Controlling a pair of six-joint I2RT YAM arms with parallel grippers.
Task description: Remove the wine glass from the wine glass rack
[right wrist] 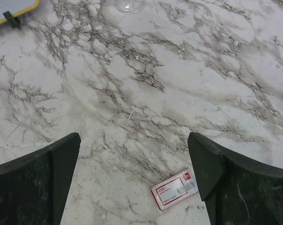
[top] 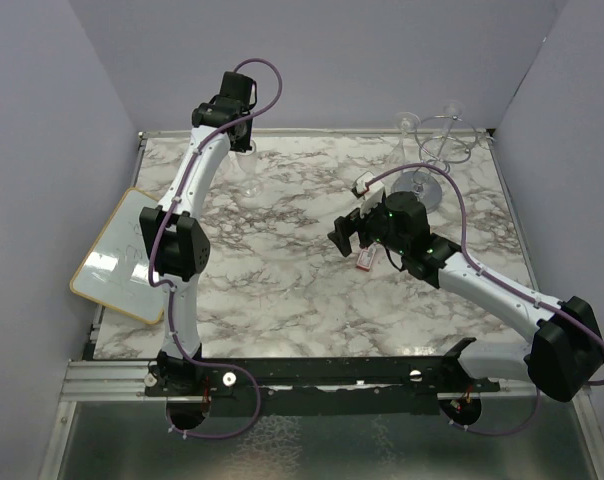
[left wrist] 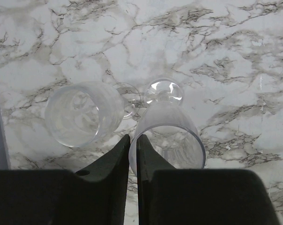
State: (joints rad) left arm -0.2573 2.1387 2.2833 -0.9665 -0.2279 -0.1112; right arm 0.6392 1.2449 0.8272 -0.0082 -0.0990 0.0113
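- The left gripper [left wrist: 132, 146] has its two black fingers almost together, with the thin rim wall of a clear stemmed wine glass [left wrist: 172, 119] pinched between them. This rim grip seems chosen to keep the glass upright, bowl up and round foot down.
- That wine glass is off the thin silver wire wine glass rack [top: 418, 186] and well apart from it, at the far left of the white, grey-veined marble table [top: 282, 300]. Whether its foot touches the table I cannot tell.
- A second clear glass [left wrist: 80, 115] stands just beside it on the left; their feet look nearly touching, so sideways room there is tight.
- The rack stands at the far right corner, close to the back and side walls. At least two faint clear glasses seem to hang from its top ring.
- The right gripper [right wrist: 134, 140] hangs over mid-table with its fingers spread wide and nothing between them, probably parked out of the way.
- A small white-and-red box [right wrist: 174, 188] lies on the table below it.
- A white board with a yellow rim [top: 117, 255] overhangs the left table edge.
- The middle of the marble offers the widest open room.
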